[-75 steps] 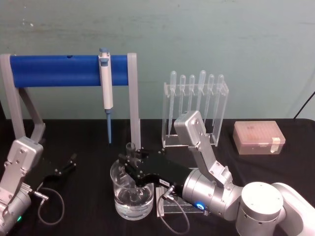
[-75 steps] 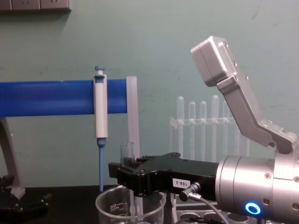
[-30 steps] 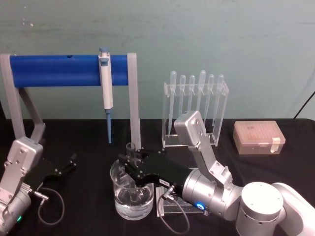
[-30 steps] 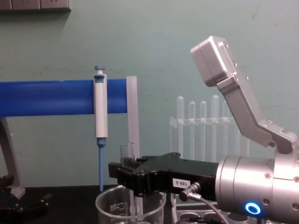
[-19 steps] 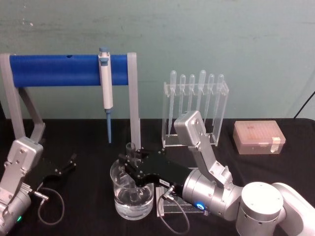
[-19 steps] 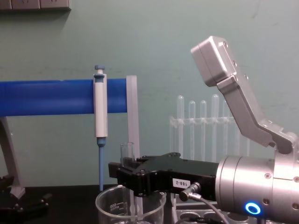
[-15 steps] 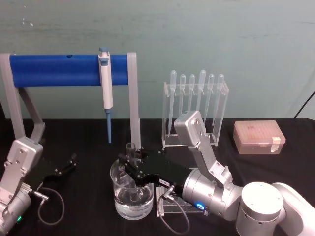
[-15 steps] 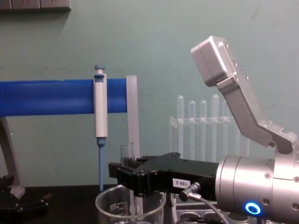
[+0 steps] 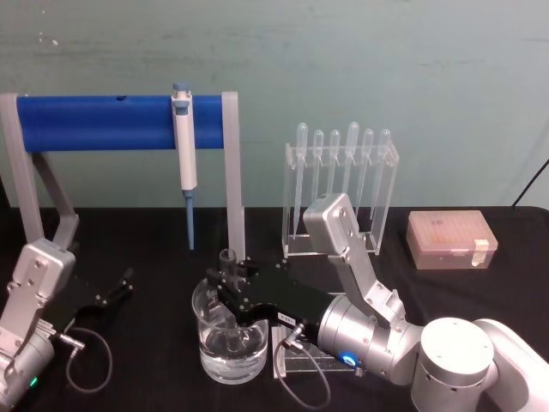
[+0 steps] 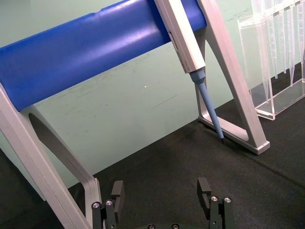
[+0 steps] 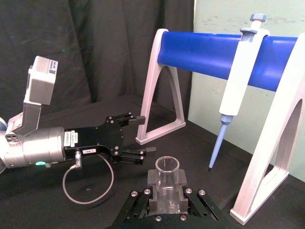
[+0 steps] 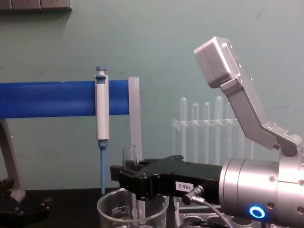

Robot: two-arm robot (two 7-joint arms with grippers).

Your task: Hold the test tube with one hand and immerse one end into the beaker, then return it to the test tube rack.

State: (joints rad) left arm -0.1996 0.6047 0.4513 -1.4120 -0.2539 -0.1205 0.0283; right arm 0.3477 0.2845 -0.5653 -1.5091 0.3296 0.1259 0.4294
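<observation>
Above the beaker, the right gripper pinched the upright test tube, lower end inside it; the left gripper lay spread nearby

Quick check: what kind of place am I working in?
Most likely a lab bench: a pipettor hangs on a blue stand, a clear rack holds plastic pipettes, and the right claw holds a test tube down into a glass beaker. The left claw lies open, parked at the left.
</observation>
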